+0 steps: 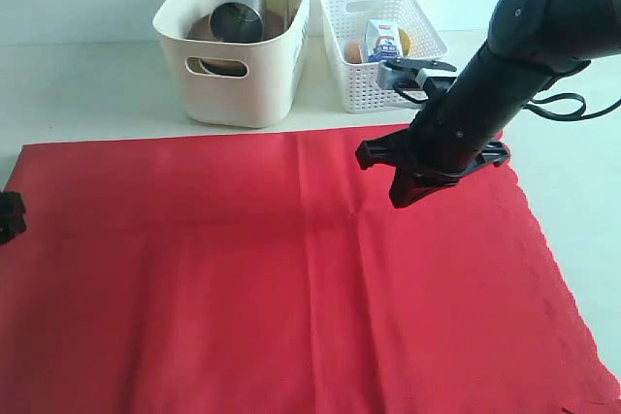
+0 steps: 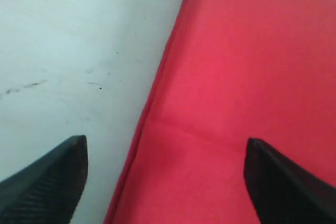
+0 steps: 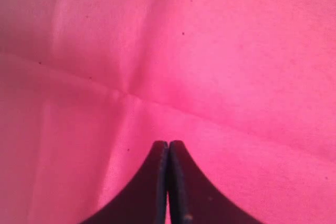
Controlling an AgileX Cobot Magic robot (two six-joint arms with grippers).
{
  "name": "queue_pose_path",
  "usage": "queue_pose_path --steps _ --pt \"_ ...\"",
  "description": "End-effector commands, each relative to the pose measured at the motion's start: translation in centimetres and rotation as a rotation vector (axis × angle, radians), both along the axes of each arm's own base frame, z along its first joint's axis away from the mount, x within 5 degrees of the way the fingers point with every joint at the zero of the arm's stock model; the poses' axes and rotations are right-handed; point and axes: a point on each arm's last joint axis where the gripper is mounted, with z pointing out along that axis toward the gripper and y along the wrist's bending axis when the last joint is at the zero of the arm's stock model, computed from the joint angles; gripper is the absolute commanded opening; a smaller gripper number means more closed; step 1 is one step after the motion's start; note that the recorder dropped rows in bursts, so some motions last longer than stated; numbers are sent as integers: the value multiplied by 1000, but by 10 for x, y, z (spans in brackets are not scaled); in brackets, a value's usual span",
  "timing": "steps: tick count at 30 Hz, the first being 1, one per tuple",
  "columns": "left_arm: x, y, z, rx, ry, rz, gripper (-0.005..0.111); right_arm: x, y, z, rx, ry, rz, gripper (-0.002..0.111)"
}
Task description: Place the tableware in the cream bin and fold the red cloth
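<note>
Found red cloth [image 1: 291, 278] spread flat on table [image 1: 87, 84] in front of cream bin [image 1: 243, 84]; judged it light, limp and slippery, best pinched at a corner or edge; noted right gripper [image 3: 168, 150] closed and empty above it, left gripper [image 2: 165, 142] wide apart astride its edge, seemingly empty

I get only a sliver of my left pincer [image 1: 10, 217] at the exterior view's edge. The large bright red cloth [image 1: 291, 278] runs off the bottom. The steel cup [image 1: 238, 18] hides most else inside the tall cream plastic bin [image 1: 243, 94].
</note>
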Motion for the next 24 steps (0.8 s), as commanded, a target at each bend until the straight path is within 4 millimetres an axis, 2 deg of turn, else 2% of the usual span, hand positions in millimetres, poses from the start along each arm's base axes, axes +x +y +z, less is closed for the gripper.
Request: queue_pose_path --steps 1,5,7,9,12,14,19,24 --pt "4 1 -14 1 20 4 78 0 -2 -1 -1 -9 3 0" --pt "4 1 -21 0 53 4 77 0 -2 -1 -1 -9 3 0" --pt "4 1 -22 0 55 4 69 0 -2 -1 -1 -9 3 0" --pt "4 1 -22 0 58 4 55 0 -2 -1 -1 -9 3 0" --pt "3 1 -25 -1 73 4 24 0 -2 -1 -1 -9 3 0" --pt "3 1 -28 -1 87 4 -1 0 -2 -1 -1 -9 3 0" --pt "1 1 -32 5 118 -7 0 -2 -2 -1 -9 13 18 0" --pt "8 14 -13 100 68 -97 0 -6 -2 -1 -6 56 30 0"
